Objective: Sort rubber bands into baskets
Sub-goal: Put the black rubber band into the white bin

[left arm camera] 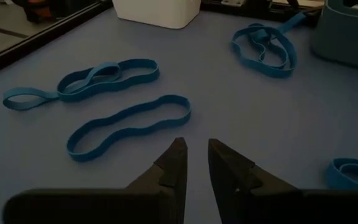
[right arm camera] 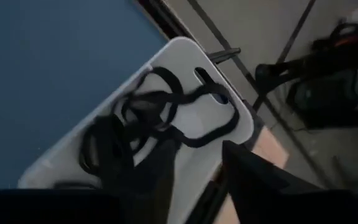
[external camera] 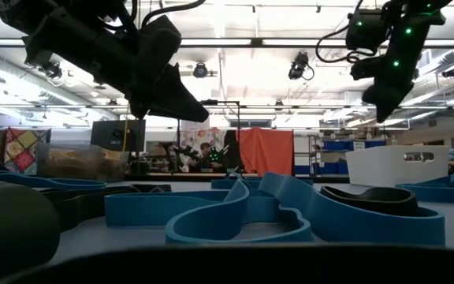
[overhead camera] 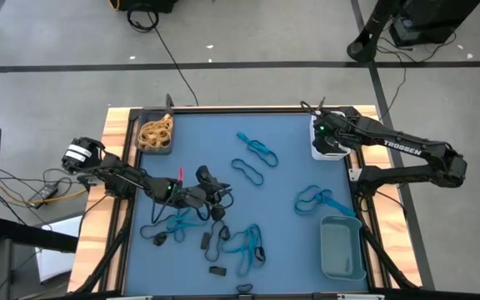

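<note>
Bands lay scattered over the blue mat (overhead camera: 282, 187) in the high view: blue rubber bands (overhead camera: 257, 154) near the far middle, another blue tangle (overhead camera: 319, 200) toward the right, and blue and black ones (overhead camera: 223, 242) mixed at the near centre, with tan bands already heaped in the dark basket (overhead camera: 155, 133) at the far left corner; the grey-teal basket (overhead camera: 342, 247) sat at the near right. The left gripper (overhead camera: 215, 187) hung above the near-centre pile, and the right gripper (overhead camera: 327, 137) stood over the white basket (overhead camera: 325, 150) at the far right edge. From the low view, thick-looking blue loops (external camera: 235, 213) and a black band (external camera: 369, 197) rested flat on the mat, both arms raised above them. In the left wrist view the left gripper (left arm camera: 196, 167) showed its tips nearly together with a narrow gap and nothing between them, pointing at a wavy blue band (left arm camera: 129, 124). These loops looked light, limp and slightly grippy, so pinching one strand at a raised bend seemed best; tangled ones would likely drag their neighbours along. The right wrist view showed black bands (right arm camera: 160, 118) lying inside the white basket, with the right gripper (right arm camera: 197, 168) parted above them and holding nothing that I could see.
</note>
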